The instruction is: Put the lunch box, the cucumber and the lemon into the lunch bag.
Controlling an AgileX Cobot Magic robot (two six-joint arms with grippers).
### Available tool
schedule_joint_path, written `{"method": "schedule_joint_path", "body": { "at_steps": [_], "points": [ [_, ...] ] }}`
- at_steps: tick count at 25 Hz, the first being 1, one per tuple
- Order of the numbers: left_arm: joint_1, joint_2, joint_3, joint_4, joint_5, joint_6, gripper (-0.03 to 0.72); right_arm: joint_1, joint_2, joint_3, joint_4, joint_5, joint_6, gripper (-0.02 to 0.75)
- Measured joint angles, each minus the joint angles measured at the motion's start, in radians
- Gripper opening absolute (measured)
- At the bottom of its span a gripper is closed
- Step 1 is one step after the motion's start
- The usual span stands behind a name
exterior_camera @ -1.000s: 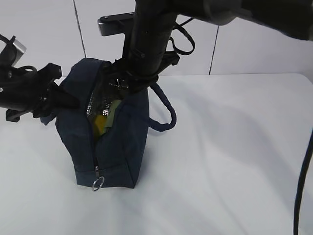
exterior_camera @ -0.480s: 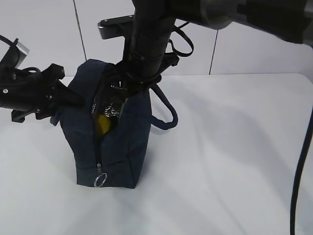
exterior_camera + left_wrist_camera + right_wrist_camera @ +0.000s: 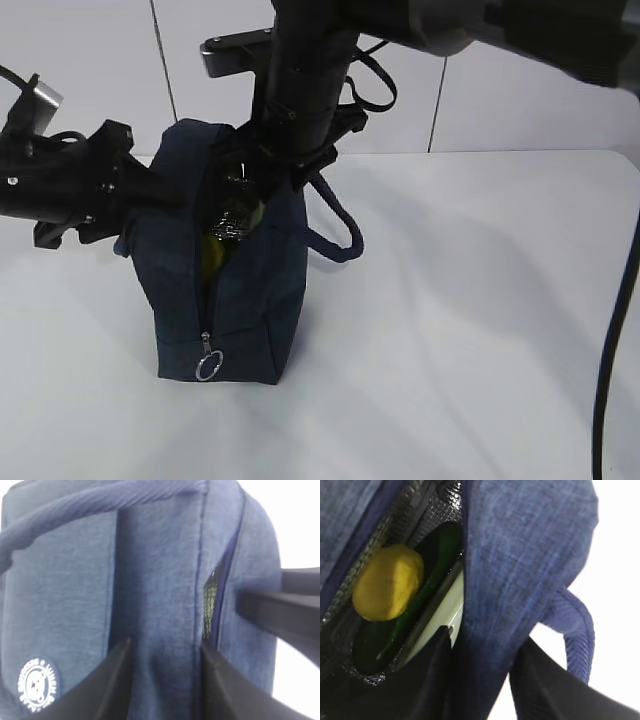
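The navy lunch bag [image 3: 245, 290] stands upright on the white table, its top zipper partly apart. Inside it, the right wrist view shows the yellow lemon [image 3: 387, 582] lying on the dark green cucumber [image 3: 437, 555], beside the pale lid of the lunch box [image 3: 445, 612]. My right gripper [image 3: 492, 682] straddles the bag's side wall, one finger inside and one outside, jaws apart, with a gap beside the fabric. My left gripper [image 3: 162, 680] is open against the bag's other side, loose fabric lying between its fingers. From outside only a yellow-green glimpse [image 3: 213, 250] shows through the slit.
The zipper's metal ring pull [image 3: 208, 368] hangs at the bag's front lower end. One loop handle [image 3: 335, 235] droops to the right. A black cable [image 3: 615, 350] runs down the right edge. A white panelled wall stands behind the table.
Both grippers have opened and let go of the bag's fabric. The bag's mouth has narrowed, so the lemon shows less from outside. The left arm has edged right.
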Motion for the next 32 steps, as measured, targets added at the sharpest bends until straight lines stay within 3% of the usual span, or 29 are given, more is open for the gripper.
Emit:
{"method": "schedule_joint_path", "body": {
  "at_steps": [9,16,25,32],
  "points": [
    [0.0,0.004,-0.013,-0.028,0.004,0.002,0.304,0.0,0.003,-0.097,-0.023,0.065,-0.002,0.284],
    [0.0,0.006,-0.026,-0.028,0.018,0.004,0.383,0.0,-0.007,-0.104,-0.019,0.074,-0.002,0.284],
    [-0.001,0.006,-0.026,-0.029,0.079,0.005,0.391,0.0,-0.081,-0.104,-0.008,0.08,-0.021,0.284],
    [0.04,0.006,-0.026,-0.029,0.109,0.015,0.417,0.0,-0.115,-0.104,0.019,0.081,-0.037,0.283]
  ]
}}
